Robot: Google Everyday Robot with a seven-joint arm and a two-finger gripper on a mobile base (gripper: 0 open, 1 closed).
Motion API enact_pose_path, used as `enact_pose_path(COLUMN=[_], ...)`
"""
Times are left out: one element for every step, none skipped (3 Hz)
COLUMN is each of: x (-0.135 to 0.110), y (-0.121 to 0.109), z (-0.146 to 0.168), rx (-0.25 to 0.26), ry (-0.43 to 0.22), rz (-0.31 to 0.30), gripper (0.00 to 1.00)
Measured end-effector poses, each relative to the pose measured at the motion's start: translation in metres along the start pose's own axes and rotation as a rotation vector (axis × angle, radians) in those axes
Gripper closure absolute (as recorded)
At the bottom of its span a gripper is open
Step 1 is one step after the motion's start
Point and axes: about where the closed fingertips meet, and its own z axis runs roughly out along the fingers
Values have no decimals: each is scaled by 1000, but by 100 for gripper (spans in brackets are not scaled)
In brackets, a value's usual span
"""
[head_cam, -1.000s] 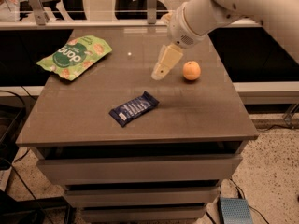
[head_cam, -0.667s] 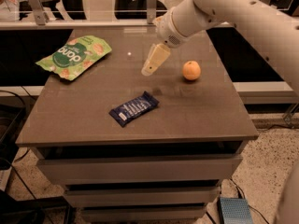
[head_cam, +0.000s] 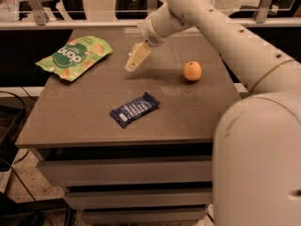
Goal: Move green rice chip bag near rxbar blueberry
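The green rice chip bag [head_cam: 74, 58] lies flat at the far left corner of the brown table [head_cam: 84, 117]. The rxbar blueberry [head_cam: 134, 109], a slim dark blue bar, lies near the table's middle front. My gripper [head_cam: 131, 66] hangs over the table's middle back, to the right of the bag and apart from it, above and behind the bar. It holds nothing. The white arm reaches in from the right.
A round orange fruit [head_cam: 192, 71] sits on the table to the right of the gripper. The table has drawers below its front edge. Chair legs and a rail stand behind the table.
The gripper has moved left across the table, away from the orange and toward the green bag. The bag, bar and orange have not moved.
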Motion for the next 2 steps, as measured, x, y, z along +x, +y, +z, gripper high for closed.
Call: enact_pose_path(x=[-27,-58], y=[-10,-13], z=[36,67], rx=[-30,-65], ry=[-51,-120], rz=[-14,-19], gripper=[0,0])
